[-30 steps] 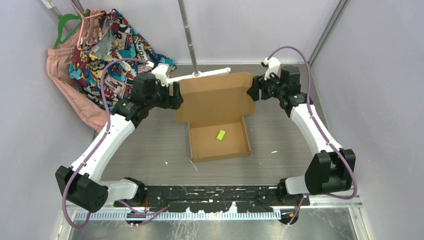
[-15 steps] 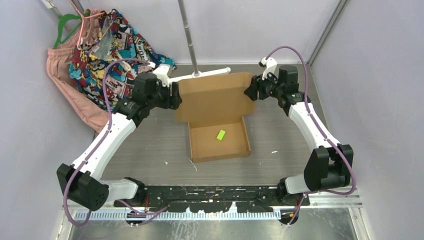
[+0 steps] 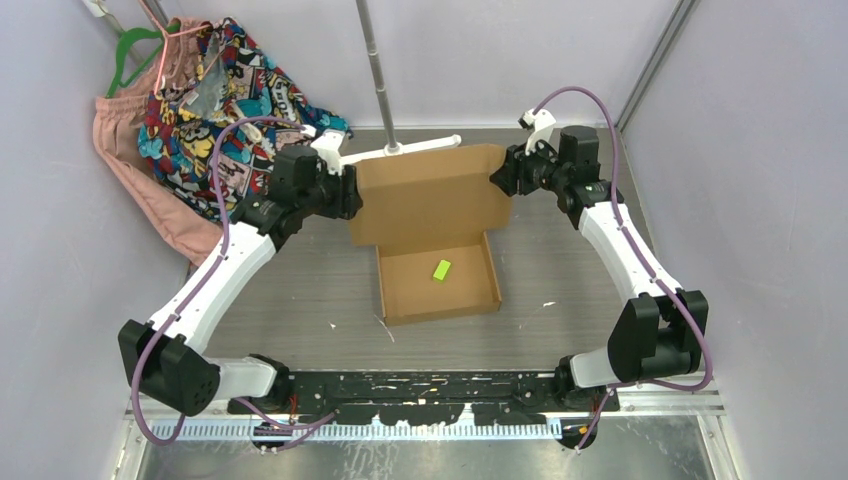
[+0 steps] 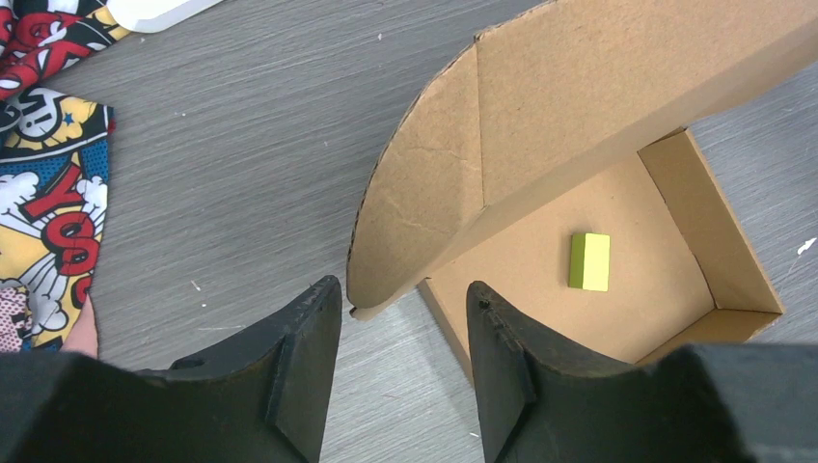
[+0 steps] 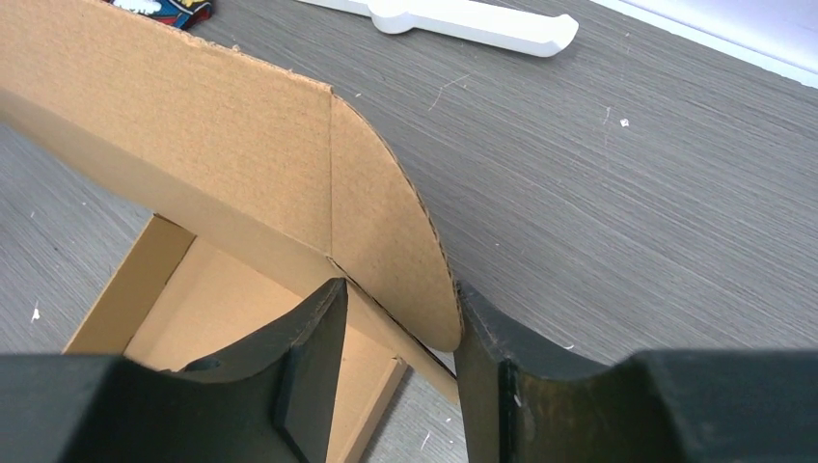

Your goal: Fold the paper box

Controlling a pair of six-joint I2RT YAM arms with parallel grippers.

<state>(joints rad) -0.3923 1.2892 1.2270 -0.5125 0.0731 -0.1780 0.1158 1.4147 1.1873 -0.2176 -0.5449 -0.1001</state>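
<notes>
Paper box: the paper box point(image 3: 437, 240) is sitting mid-bench point(image 3: 300, 290), between the two arms. Its tray point(image 3: 440, 312) is lying flat with the walls already standing, and its lid point(image 3: 430, 190) is rising from the far edge, tilted up and not yet lowered.
Contents: a small yellow-green block point(image 4: 589, 260) is lying loose on the tray floor, clear of the walls.
Left gripper: the left gripper point(image 4: 400, 328) is hanging at the lid's left side. Its fingers point(image 4: 309, 367) are standing partly apart with the lower corner of the rounded left flap point(image 4: 415, 203) lying in the gap. They are gripping nothing.
Right gripper: the right gripper point(image 5: 400, 309) is mirroring it at the other side. Its fingers point(image 5: 492, 357) are likewise partly apart, straddling the rounded tip of the right flap point(image 5: 386, 212), which is sitting just beside the outer finger. No pinch is showing yet.
Step in hand: by my reading, both arms are lining up to take the lid's side flaps, ahead of the closing fold.
Next move: it is calling for a pinch on each flap, then bending both inward along their creases. After that the lid has to come down evenly so the flaps slide inside the tray's side walls.
Watch for: uneven pulling could be twisting the lid or dragging the tray across the bench.
</notes>
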